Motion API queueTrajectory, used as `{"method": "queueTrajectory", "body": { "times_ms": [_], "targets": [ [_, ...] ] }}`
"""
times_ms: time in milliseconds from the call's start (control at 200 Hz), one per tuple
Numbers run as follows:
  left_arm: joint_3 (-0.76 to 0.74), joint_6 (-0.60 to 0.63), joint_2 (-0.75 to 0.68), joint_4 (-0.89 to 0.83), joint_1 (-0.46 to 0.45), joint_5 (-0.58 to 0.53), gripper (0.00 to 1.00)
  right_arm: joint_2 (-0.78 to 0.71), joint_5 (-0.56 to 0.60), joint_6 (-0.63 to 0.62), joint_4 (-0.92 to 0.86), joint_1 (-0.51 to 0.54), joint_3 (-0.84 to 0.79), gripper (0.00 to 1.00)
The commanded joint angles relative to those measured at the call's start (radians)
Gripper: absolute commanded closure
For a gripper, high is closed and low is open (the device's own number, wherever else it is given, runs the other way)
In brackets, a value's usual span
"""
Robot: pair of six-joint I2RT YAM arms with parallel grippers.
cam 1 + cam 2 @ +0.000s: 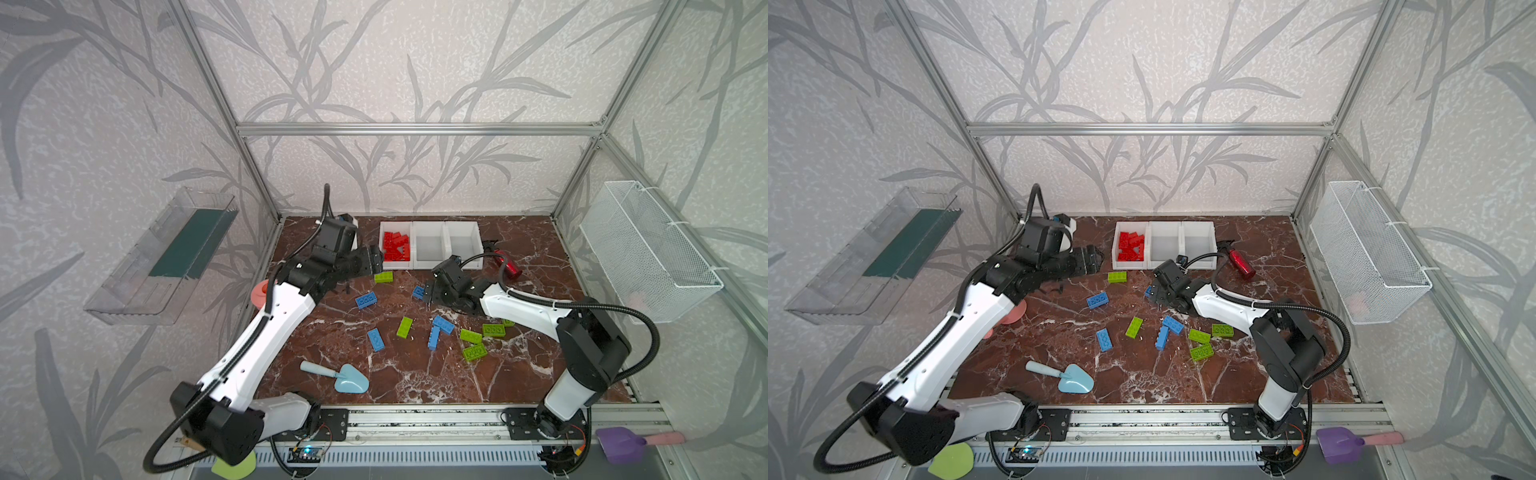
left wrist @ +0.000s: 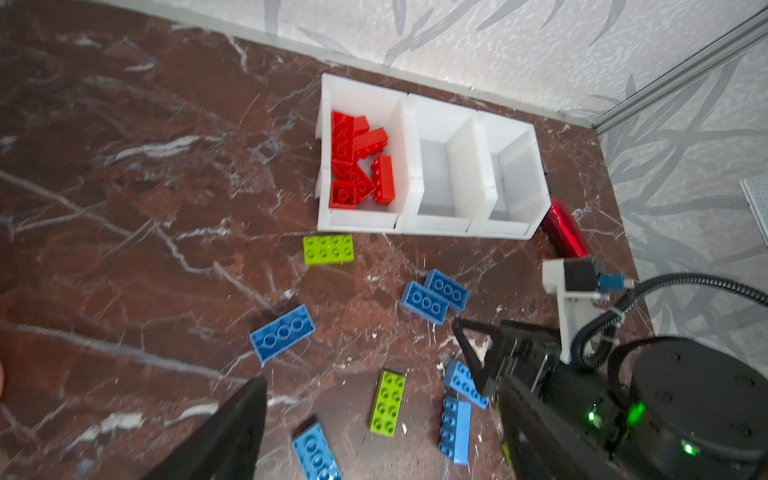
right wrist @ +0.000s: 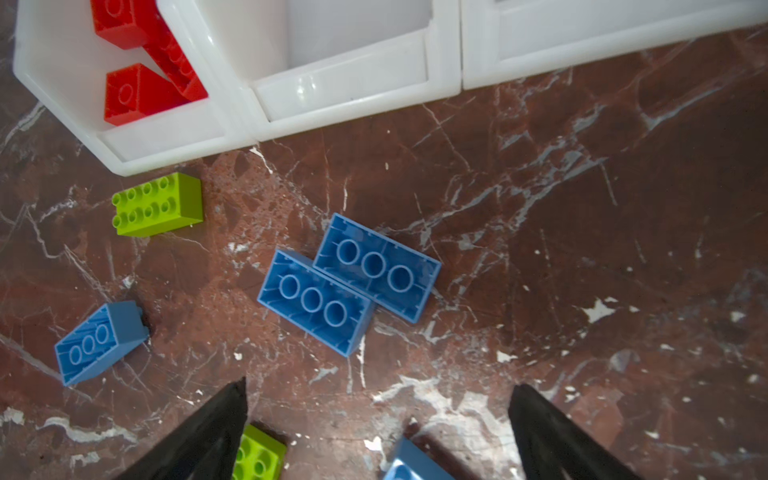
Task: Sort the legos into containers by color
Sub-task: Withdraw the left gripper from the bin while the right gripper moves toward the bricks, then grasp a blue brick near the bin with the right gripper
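Right end effector (image 3: 378,395) spread wide and empty above the tabletop (image 3: 582,249); just ahead of it two blue legos (image 3: 316,301) lie touching, undersides up (long axes parallel, oblique to the row of containers (image 3: 340,83)). Left end effector (image 1: 377,259), also wide and empty, hovers beside the end container holding red legos (image 1: 397,246).

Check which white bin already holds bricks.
The left-end bin in a top view, holding red bricks; the middle bin and right-end bin hold none.

Bright, even light — blurred wrist edges
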Motion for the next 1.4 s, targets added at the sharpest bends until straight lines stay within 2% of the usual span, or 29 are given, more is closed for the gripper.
{"method": "queueTrajectory", "body": {
  "times_ms": [0, 210, 450, 655, 835, 1070, 1195, 1399],
  "targets": [
    [-0.114, 0.027, -0.148, 0.004, 0.000, -0.059, 0.06, 0.049, 0.089, 0.130, -0.107, 0.015, 0.074, 0.00],
    [-0.291, 0.049, -0.360, -0.049, 0.000, -0.074, 0.03, 0.168, 0.166, 0.263, -0.323, 0.020, 0.270, 0.01],
    [-0.392, 0.058, -0.478, -0.025, 0.001, -0.089, 0.03, 0.300, 0.193, 0.356, -0.485, 0.020, 0.442, 0.01],
    [-0.396, 0.079, -0.510, -0.032, -0.048, -0.142, 0.03, 0.371, 0.217, 0.401, -0.528, 0.017, 0.515, 0.01],
    [-0.397, 0.089, -0.529, -0.046, -0.093, -0.192, 0.03, 0.431, 0.217, 0.393, -0.547, 0.005, 0.578, 0.01],
    [-0.401, 0.092, -0.551, -0.050, -0.122, -0.203, 0.04, 0.473, 0.213, 0.407, -0.547, -0.010, 0.574, 0.00],
    [-0.401, 0.092, -0.558, -0.050, -0.129, -0.205, 0.04, 0.486, 0.213, 0.393, -0.536, -0.015, 0.570, 0.04],
    [-0.404, 0.091, -0.563, -0.051, -0.131, -0.206, 0.04, 0.494, 0.208, 0.346, -0.500, -0.020, 0.566, 0.17]
  ]
}}
